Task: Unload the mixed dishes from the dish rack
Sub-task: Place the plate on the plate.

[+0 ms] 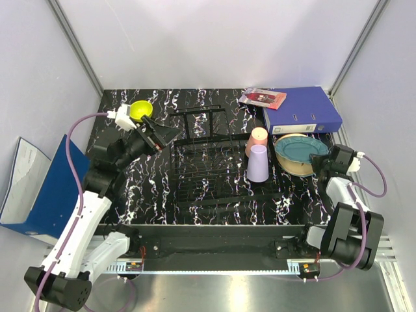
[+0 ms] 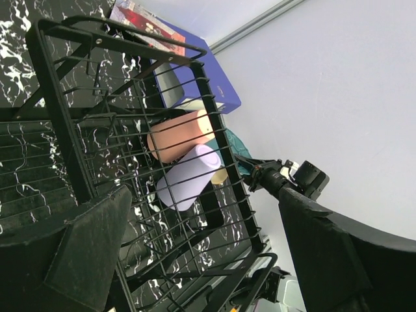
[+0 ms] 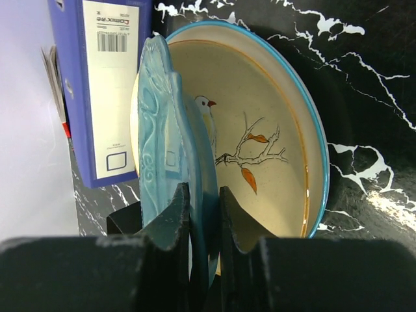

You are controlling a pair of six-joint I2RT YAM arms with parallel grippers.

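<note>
The black wire dish rack (image 1: 201,162) sits mid-table and I see two cups in it. My left gripper (image 1: 162,134) hovers open at its back left corner, close to the small yellow bowl (image 1: 140,110) on the table. In the left wrist view that gripper (image 2: 201,208) holds nothing, and the pink cup (image 2: 179,133) and lavender cup (image 2: 185,175) show through the rack (image 2: 71,130) wires. Both cups (image 1: 256,141) (image 1: 257,162) stand by the rack's right edge. My right gripper (image 3: 205,208) is shut on the rim of the teal scalloped plate (image 3: 162,123), held over the cream-orange plate (image 3: 273,123).
A blue binder (image 1: 302,110) lies at the back right with a small red booklet (image 1: 262,98) beside it. Another blue binder (image 1: 39,188) leans off the table's left side. White walls close in the back and sides.
</note>
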